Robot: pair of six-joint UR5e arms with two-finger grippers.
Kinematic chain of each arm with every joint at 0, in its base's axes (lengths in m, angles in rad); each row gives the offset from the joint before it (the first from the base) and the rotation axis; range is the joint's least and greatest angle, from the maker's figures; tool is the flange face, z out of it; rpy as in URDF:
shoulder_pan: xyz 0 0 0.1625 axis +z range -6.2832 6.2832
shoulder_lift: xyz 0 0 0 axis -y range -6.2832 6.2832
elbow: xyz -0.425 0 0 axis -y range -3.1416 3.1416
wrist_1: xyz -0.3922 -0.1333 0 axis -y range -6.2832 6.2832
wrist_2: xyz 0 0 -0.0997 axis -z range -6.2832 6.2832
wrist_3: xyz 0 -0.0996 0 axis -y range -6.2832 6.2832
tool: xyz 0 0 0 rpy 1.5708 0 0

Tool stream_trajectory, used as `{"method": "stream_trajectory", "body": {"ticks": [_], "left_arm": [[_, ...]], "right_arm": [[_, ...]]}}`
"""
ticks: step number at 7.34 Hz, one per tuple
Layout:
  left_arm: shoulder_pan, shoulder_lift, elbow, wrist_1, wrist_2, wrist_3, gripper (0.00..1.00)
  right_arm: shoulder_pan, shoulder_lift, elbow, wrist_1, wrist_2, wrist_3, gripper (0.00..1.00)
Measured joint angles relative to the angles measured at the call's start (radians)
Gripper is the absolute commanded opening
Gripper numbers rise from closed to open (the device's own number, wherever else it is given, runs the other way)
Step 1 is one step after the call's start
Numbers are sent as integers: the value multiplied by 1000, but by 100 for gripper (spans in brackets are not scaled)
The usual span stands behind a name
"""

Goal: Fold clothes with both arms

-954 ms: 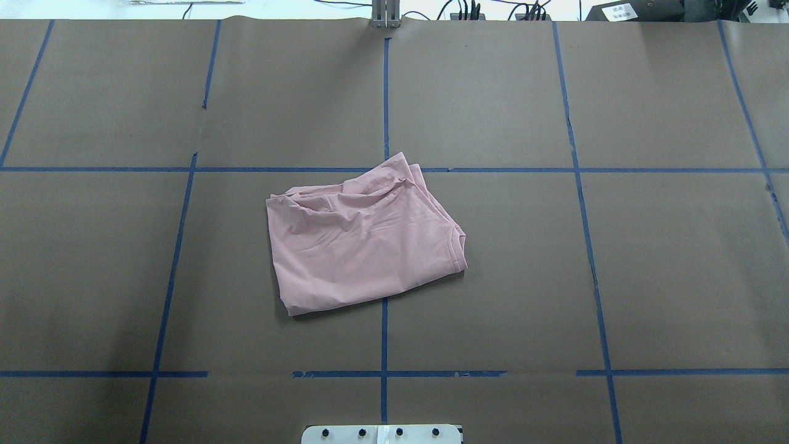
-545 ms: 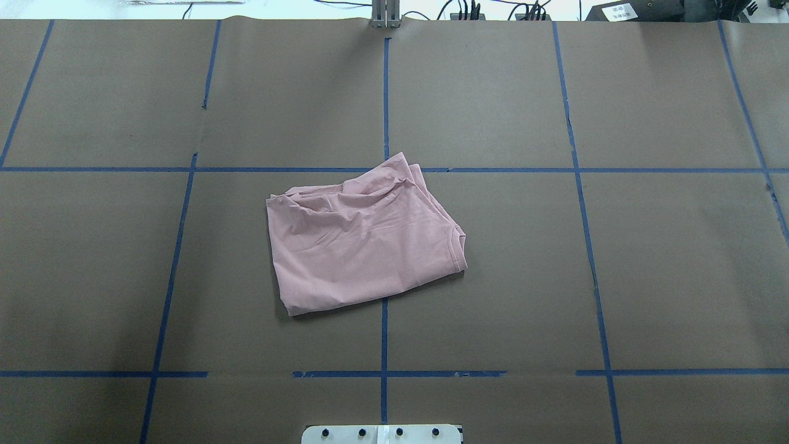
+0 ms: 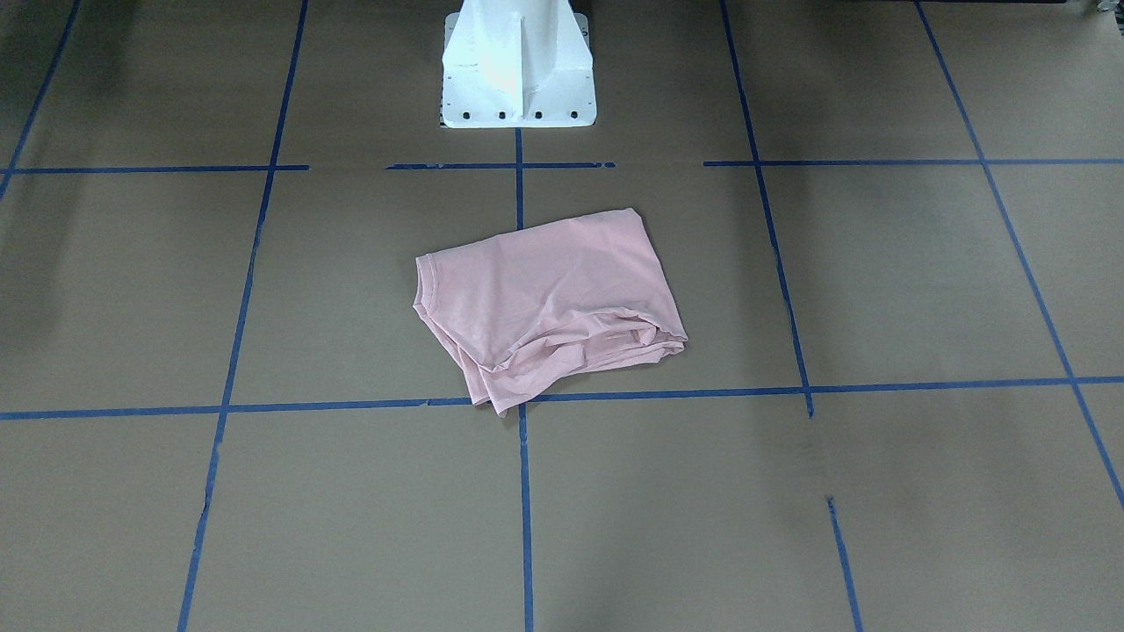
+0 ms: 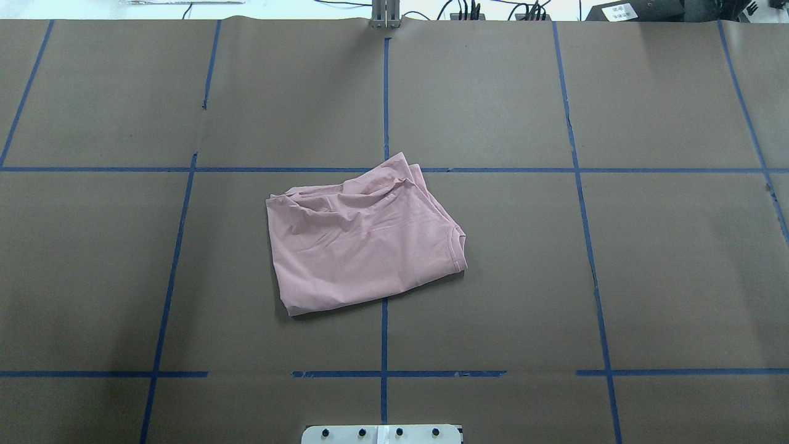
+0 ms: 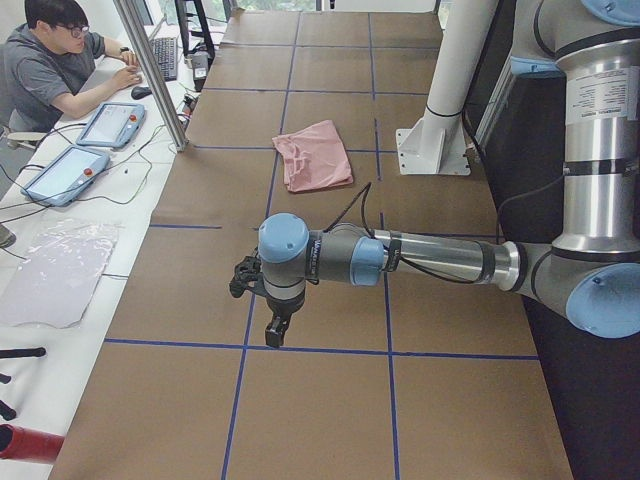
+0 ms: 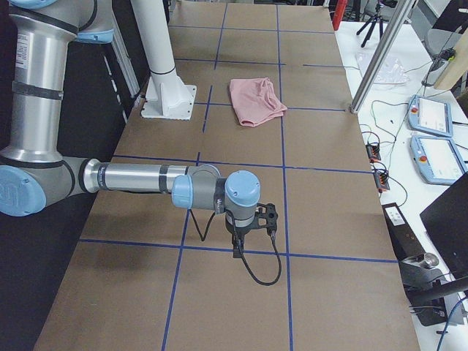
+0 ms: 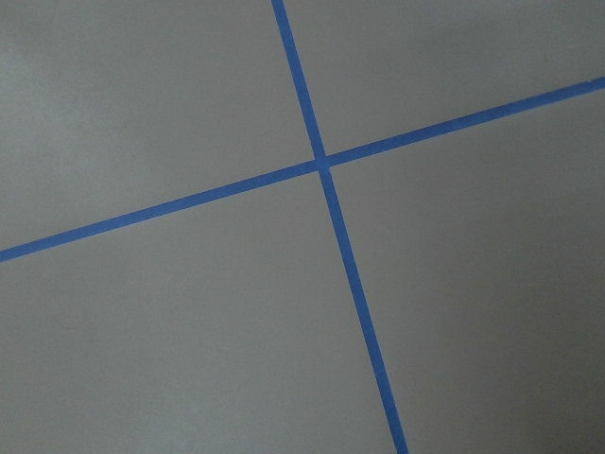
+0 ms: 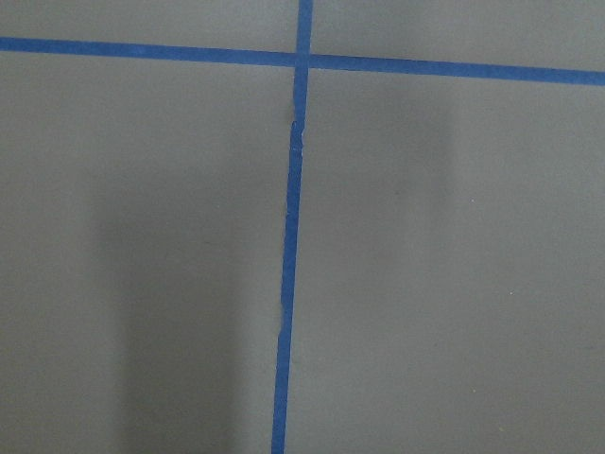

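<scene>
As 2 pincers (image 5: 274, 332) (image 6: 239, 251) hover, gap unclear

1. Brown table (image 4: 678, 277), gridded with blue tape (image 4: 384, 92), under even light.
2. Left view: a white bench (image 5: 60, 385) runs along 9 o'clock. A person (image 5: 55, 70) sits at 10 o'clock beside a keyboard (image 5: 165, 57).
3. Two pendants (image 5: 110, 123) lie on the bench. A metal post (image 5: 150, 70) stands at 11 o'clock.
4. Overhead view: cables (image 4: 468, 9) at 12 o'clock.

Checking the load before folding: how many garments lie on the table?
1. The pink shirt lies folded near the middle of the table. Another piece could be hidden inside its folds.
</scene>
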Motion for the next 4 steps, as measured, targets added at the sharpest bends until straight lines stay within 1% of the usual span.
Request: {"method": "stream_trajectory", "body": {"ticks": [1,4], "left_arm": [[0,4,3,-1,-5,1,100],[0,11,9,-3,-61,3,100]], "right_arm": [[0,-2,2,0,1,2,100],[-1,-1,3,0,-3,8,100]]}}
